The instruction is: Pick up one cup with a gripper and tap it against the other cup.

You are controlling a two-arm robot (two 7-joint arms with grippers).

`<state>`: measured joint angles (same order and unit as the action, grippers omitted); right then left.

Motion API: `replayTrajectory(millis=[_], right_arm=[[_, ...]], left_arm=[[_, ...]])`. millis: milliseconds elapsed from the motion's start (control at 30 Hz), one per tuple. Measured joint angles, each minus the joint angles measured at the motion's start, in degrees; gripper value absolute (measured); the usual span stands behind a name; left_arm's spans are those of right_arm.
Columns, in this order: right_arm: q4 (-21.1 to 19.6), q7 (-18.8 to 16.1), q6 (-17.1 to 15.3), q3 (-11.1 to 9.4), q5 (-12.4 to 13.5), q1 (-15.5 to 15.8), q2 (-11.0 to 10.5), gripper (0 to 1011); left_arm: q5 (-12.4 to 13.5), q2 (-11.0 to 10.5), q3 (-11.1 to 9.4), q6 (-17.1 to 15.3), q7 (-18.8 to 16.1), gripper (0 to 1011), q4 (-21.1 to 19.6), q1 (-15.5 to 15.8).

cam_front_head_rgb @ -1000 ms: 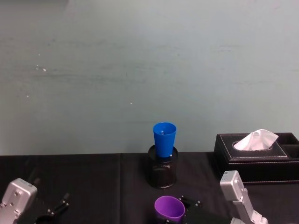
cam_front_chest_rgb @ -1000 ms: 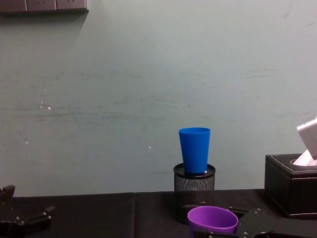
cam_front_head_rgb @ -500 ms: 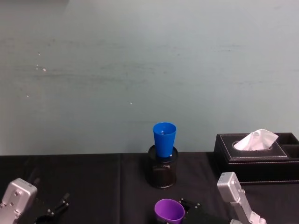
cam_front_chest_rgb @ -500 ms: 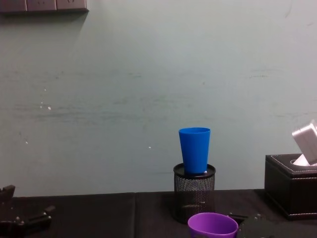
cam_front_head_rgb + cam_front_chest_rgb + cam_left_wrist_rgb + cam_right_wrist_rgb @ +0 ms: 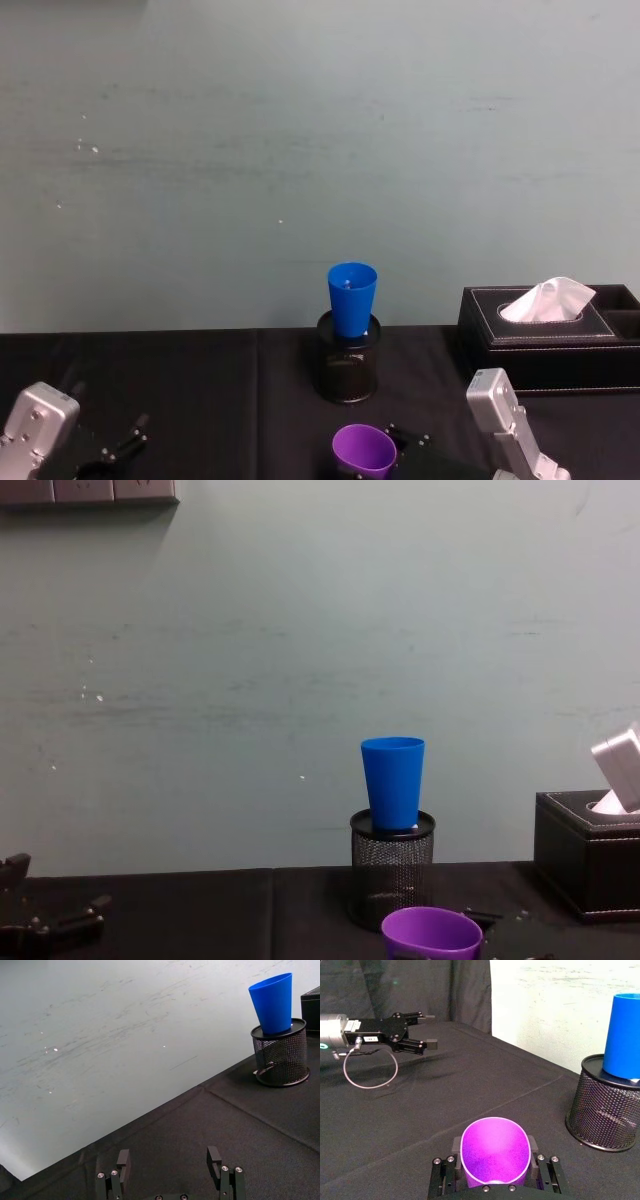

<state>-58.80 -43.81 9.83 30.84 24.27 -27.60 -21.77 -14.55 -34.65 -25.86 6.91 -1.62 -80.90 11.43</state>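
My right gripper (image 5: 495, 1172) is shut on the purple cup (image 5: 495, 1152), one finger on each side of its wall and its mouth facing up. In the head view the purple cup (image 5: 364, 450) hangs low at the front, in front of the blue cup (image 5: 352, 298) and apart from it. The blue cup (image 5: 393, 780) stands upright on an upturned black wire-mesh pen holder (image 5: 392, 875) at the back of the table. My left gripper (image 5: 169, 1157) rests open and holds nothing near the front left (image 5: 120, 448).
A black tissue box (image 5: 550, 335) with a white tissue stands at the right, behind my right arm's silver link (image 5: 500, 410). A black cloth (image 5: 225, 1125) covers the table, and a pale wall rises right behind it.
The right gripper has sunk a little with the purple cup in it. The blue cup and the left gripper have not moved.
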Motion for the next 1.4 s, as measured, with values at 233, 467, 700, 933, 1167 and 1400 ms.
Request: replayTrajectory(millis=[233,467,700,933,1167,1400], right_arm=[[-0.02,-0.02,0.03,0.04,0.01,-0.02,-0.03,733],[-0.04,-0.03,0.07,0.08,0.01,-0.04,-0.03,733],[-0.04,-0.05,0.08,0.11,0.01,-0.07,-0.03,733],[-0.04,-0.07,0.08,0.12,0.01,-0.07,-0.04,733],[-0.05,-0.12,0.07,0.11,0.01,-0.07,-0.03,733],[-0.04,-0.14,0.07,0.11,0.01,-0.07,-0.03,733]], left_arm=[[0.0,0.0,0.0,0.0,0.0,1000,0.0,0.0],[0.0,0.0,0.0,0.0,0.0,1000,0.0,0.0],[0.0,0.0,0.0,0.0,0.0,1000,0.0,0.0],[0.0,0.0,0.0,0.0,0.0,1000,0.0,0.0],[0.0,0.0,0.0,0.0,0.0,1000,0.0,0.0],[0.0,0.0,0.0,0.0,0.0,1000,0.0,0.0]])
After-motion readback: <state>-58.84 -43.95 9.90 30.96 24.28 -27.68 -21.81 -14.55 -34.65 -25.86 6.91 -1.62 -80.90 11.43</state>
